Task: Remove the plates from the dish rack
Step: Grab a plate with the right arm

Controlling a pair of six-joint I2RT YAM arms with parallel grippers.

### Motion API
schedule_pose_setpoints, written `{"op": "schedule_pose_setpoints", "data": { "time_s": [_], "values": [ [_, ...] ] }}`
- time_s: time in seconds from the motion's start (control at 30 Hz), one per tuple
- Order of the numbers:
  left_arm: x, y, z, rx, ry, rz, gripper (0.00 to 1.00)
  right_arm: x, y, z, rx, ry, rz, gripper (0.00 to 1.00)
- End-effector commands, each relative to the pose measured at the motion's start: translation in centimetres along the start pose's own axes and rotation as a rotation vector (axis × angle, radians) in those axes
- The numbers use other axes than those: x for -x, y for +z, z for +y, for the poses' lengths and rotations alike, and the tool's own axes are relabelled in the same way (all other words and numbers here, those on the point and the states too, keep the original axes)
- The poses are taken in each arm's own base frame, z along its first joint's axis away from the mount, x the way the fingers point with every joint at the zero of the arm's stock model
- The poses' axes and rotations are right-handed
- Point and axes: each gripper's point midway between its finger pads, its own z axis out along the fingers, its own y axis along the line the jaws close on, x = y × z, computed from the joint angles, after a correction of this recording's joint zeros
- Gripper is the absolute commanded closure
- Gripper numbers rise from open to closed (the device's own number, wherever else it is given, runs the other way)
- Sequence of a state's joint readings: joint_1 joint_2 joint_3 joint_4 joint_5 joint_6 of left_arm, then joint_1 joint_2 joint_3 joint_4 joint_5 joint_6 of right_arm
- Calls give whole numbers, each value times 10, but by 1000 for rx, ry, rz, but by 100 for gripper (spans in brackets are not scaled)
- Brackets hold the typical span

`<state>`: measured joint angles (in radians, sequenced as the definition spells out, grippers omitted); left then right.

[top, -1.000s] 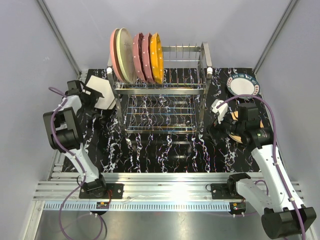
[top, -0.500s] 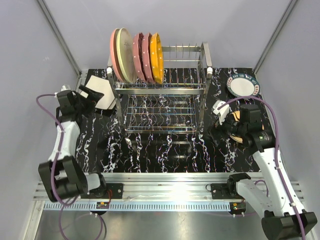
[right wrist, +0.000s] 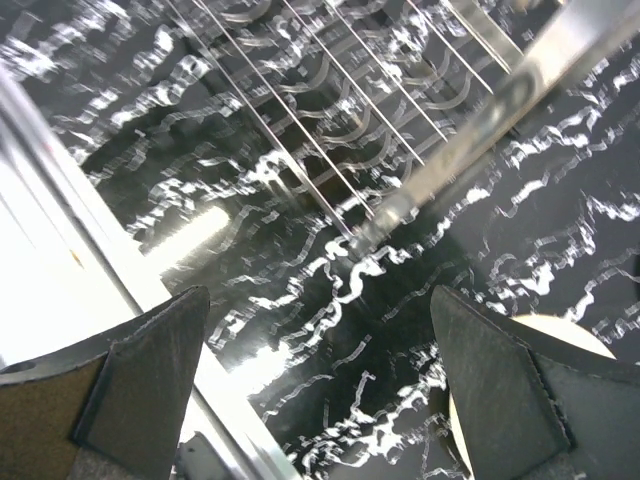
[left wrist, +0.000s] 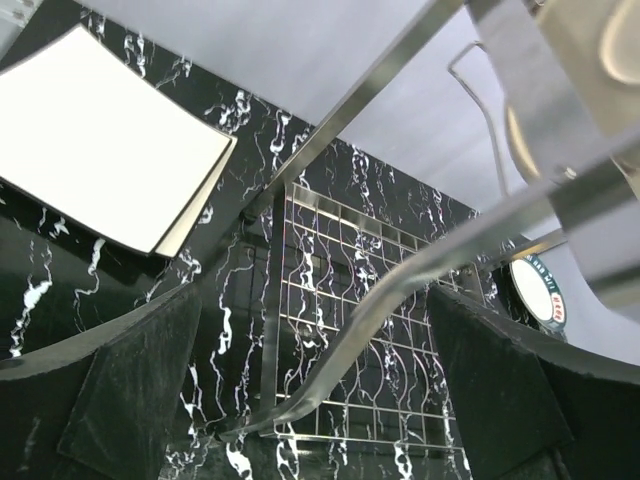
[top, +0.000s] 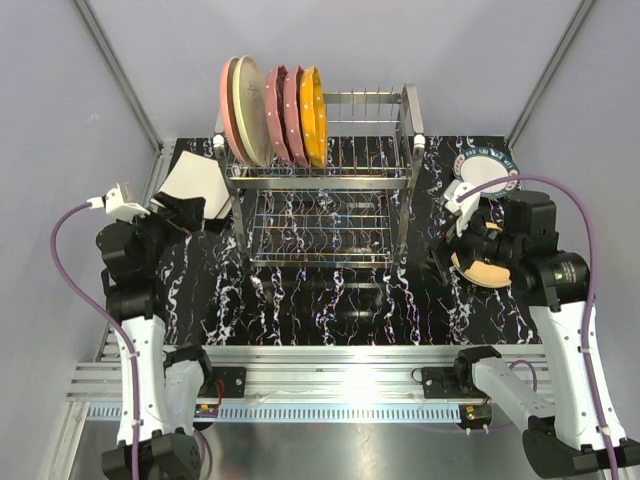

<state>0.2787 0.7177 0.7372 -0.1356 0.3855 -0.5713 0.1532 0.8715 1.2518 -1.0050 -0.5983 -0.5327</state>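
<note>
Dish rack (top: 325, 180) on table (top: 330, 310), standing plates (top: 270, 110) in its top left, two stacked plates left of rack, two plates (top: 487, 168) right.

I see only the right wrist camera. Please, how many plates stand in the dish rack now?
Observer: Five plates stand in the dish rack, all at its left end.
Operator: Does the left gripper hold a plate?
Observer: No, it is open and empty, left of the rack.
Operator: Besides the tan plate, what lies on the table?
Observer: A square white plate on top of another at the left, a teal-rimmed plate at the back right.
</note>
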Motion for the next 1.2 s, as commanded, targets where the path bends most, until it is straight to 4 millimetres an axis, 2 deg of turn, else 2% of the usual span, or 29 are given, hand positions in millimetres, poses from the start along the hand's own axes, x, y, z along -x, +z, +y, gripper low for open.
{"op": "schedule_pose_setpoints", "data": {
  "time_s": [0.0,0.13,0.17,0.23,0.27,0.3,0.37,0.4,0.53,0.67,0.8,0.9,0.93,1.0,1.03,1.1,1.13,1.17],
  "values": [
    [-2,-9,-5,-36,82,-26,1,29,-10,14,78,52,-57,0],
    [-9,-17,-12,-79,139,-35,1,60,-12,12,105,130,-107,0],
    [-7,-21,-14,-79,167,-53,1,63,-6,9,125,153,-95,0],
    [-11,-24,-13,-74,193,-55,1,81,-12,14,174,150,-117,0],
    [-8,-29,-14,-67,231,-81,1,84,-7,12,194,160,-110,0],
    [-10,-30,-13,-66,244,-84,1,96,-12,14,210,145,-133,0],
    [-10,-35,-17,-75,288,-96,1,103,-10,9,214,152,-136,0],
    [-11,-37,-18,-77,297,-95,1,113,-15,8,206,133,-156,0],
    [-16,-41,-23,-95,337,-91,1,134,-18,0,197,128,-171,0],
    [-16,-42,-23,-91,346,-93,1,162,-30,-1,183,100,-219,0],
    [-17,-43,-23,-93,347,-93,1,183,-30,0,174,98,-246,0],
    [-17,-44,-23,-94,350,-103,1,199,-15,8,194,83,-250,2],
    [-15,-46,-25,-100,353,-112,1,200,-1,8,196,90,-231,2],
    [-17,-47,-24,-101,353,-113,1,215,11,17,207,82,-249,5],
    [-16,-48,-25,-103,356,-119,1,219,25,14,211,103,-238,6],
    [-16,-49,-25,-106,356,-124,1,240,32,15,219,136,-288,9],
    [-16,-50,-25,-108,356,-129,1,244,47,10,219,167,-285,10],
    [-16,-50,-25,-111,357,-131,1,261,46,8,222,167,-341,11]
  ]
}}
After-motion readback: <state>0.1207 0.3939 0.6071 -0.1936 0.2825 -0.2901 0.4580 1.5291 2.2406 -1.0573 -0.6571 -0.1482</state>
